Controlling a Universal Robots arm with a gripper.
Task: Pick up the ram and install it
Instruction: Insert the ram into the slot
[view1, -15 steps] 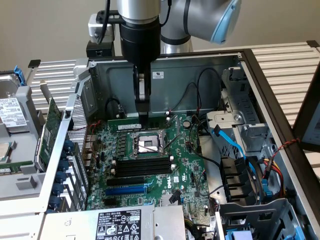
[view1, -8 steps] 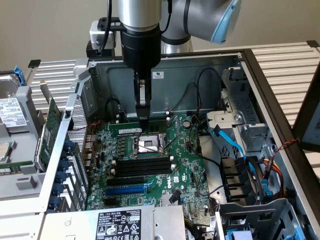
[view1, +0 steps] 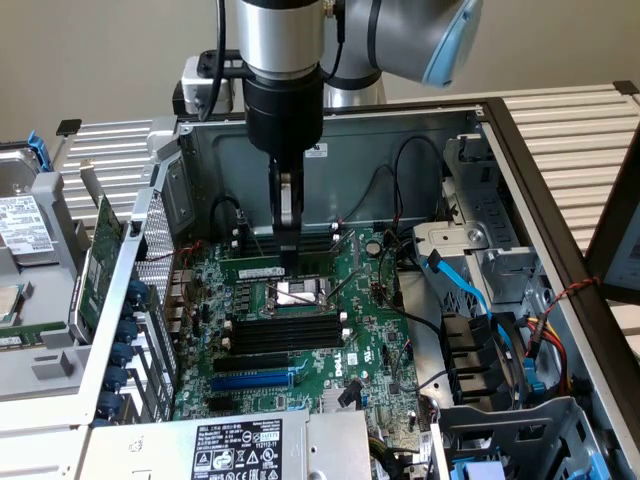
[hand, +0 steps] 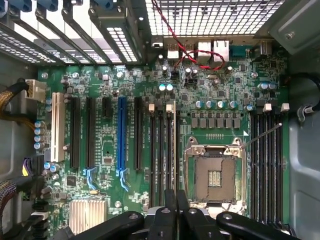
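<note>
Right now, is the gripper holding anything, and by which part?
Cannot tell. The gripper is near the middle of the ram, by its top edge; no clear grip shows.

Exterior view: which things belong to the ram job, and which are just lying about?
Job in hand: ram, beside the CPU socket; tool, down at the ram; black memory slots.
Lying about: expansion card, hard drive, blue slot, blue cable.

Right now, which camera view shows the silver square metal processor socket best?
The wrist view: the silver square metal processor socket faces it squarely, unobstructed. The exterior view shows it obliquely, close by the pincer.
</note>
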